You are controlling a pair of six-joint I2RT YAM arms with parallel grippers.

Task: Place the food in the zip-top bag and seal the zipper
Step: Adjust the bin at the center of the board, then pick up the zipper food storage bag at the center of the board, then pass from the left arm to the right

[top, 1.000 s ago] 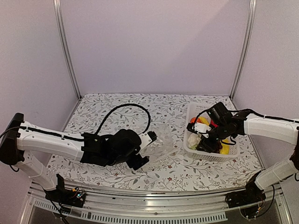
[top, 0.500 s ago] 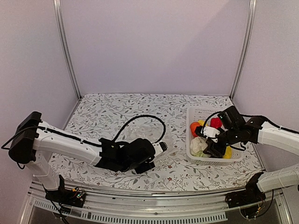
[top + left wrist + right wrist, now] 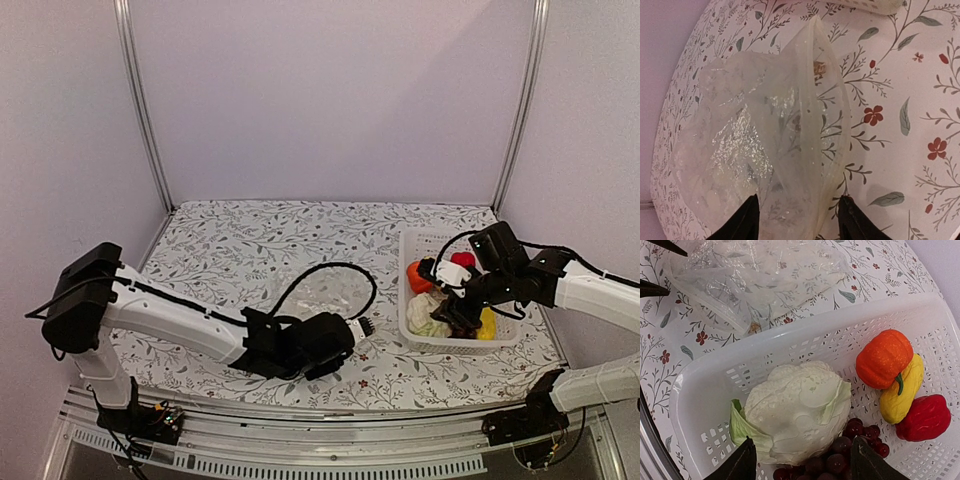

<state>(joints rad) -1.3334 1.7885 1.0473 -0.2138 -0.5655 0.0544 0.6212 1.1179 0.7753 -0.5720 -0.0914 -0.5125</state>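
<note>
The clear zip-top bag (image 3: 332, 292) lies crumpled on the floral table, left of the basket. In the left wrist view the bag (image 3: 765, 140) has its near edge between the spread fingers of my left gripper (image 3: 799, 222), which is open. My right gripper (image 3: 802, 460) is open and empty just above the white cauliflower (image 3: 800, 410) in the basket. The orange pumpkin (image 3: 884, 358), a yellow piece (image 3: 902, 390), the red pepper (image 3: 922, 417) and the dark grape bunch (image 3: 855, 440) lie beside it. I cannot make out the zipper.
The white slotted basket (image 3: 450, 342) stands at the right of the table, close to the bag's right edge. The left arm's black cable (image 3: 320, 270) loops over the bag. The table's near edge runs just below my left gripper (image 3: 357, 326).
My left arm has swung right and toward the near edge, its gripper now at the bag's near side. My right gripper has shifted slightly over the basket, still above the cauliflower.
</note>
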